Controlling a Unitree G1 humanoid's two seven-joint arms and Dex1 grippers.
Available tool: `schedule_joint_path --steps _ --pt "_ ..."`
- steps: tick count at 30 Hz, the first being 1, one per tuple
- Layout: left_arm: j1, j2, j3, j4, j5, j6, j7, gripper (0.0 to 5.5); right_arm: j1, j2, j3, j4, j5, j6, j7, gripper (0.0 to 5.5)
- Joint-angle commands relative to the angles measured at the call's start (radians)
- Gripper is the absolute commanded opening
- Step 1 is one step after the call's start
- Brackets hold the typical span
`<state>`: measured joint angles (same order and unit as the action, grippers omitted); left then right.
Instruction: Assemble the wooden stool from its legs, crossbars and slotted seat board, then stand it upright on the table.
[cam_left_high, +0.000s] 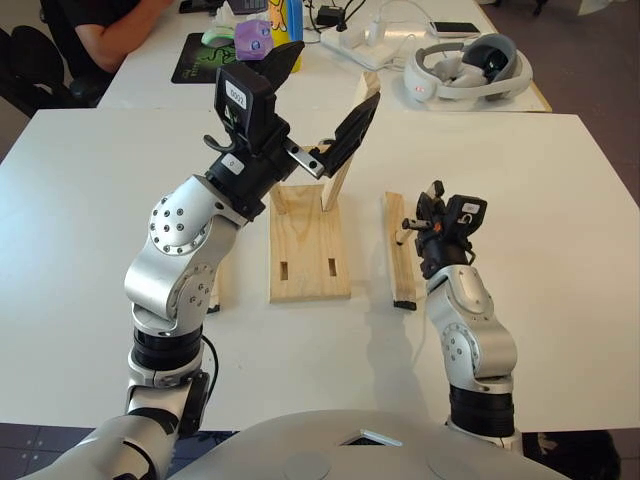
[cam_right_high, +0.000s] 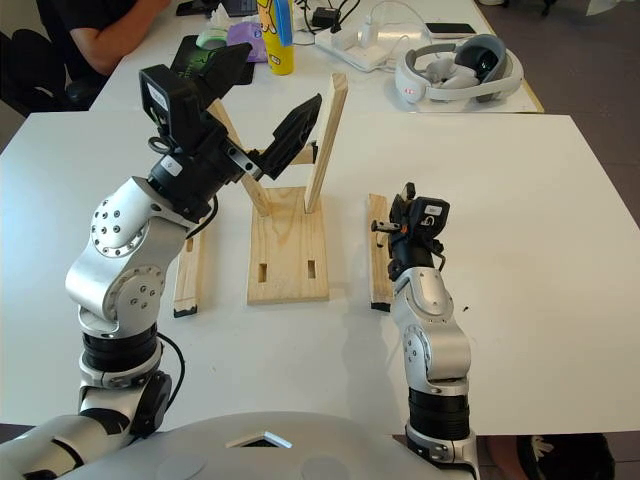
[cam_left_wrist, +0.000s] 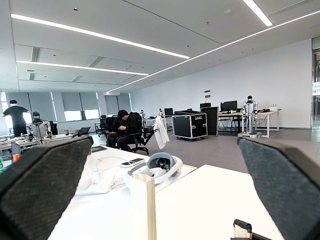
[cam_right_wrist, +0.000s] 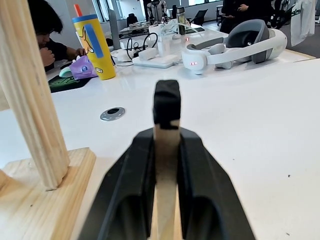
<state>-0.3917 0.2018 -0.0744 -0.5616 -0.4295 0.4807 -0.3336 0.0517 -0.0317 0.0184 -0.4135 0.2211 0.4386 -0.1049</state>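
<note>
The slotted seat board (cam_left_high: 310, 255) lies flat mid-table. Two legs stand in its far slots: one upright (cam_right_high: 325, 140), one leaning left (cam_right_high: 245, 170). My left gripper (cam_left_high: 320, 100) is raised above the board's far end and open. Its fingers (cam_left_wrist: 40, 185) are above and short of the top of the upright leg (cam_left_wrist: 145, 200), not touching it. Right of the board, another leg (cam_left_high: 400, 250) lies on the table. My right gripper (cam_left_high: 425, 215) is shut on that leg's far end (cam_right_wrist: 166, 107). A fourth leg (cam_right_high: 187, 275) lies left of the board, partly under my left arm.
On the table behind are a white headset (cam_left_high: 465, 65), a yellow bottle (cam_right_high: 280, 35), a power strip (cam_left_high: 350, 40) and a seated person's arm. A cable grommet (cam_right_wrist: 112, 113) sits in the tabletop beyond the board. Free white tabletop lies far right and near front.
</note>
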Motion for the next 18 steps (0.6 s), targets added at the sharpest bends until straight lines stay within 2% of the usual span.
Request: schedule_joint_path --steps 1,8,18 --pt "0.006 0.003 0.0 -0.019 0.004 0.009 0.012 5.4 0.035 -0.045 0.017 0.108 -0.042 -0.112 0.087 0.41" --pt "0.0 0.011 0.0 -0.009 -0.006 0.012 -0.001 5.4 0.096 -0.048 0.016 0.208 -0.075 -0.312 0.151 0.41" --pt "0.004 0.009 -0.004 -0.004 0.003 0.0 -0.001 5.4 0.075 -0.043 0.035 0.239 -0.063 -0.301 0.182 0.41"
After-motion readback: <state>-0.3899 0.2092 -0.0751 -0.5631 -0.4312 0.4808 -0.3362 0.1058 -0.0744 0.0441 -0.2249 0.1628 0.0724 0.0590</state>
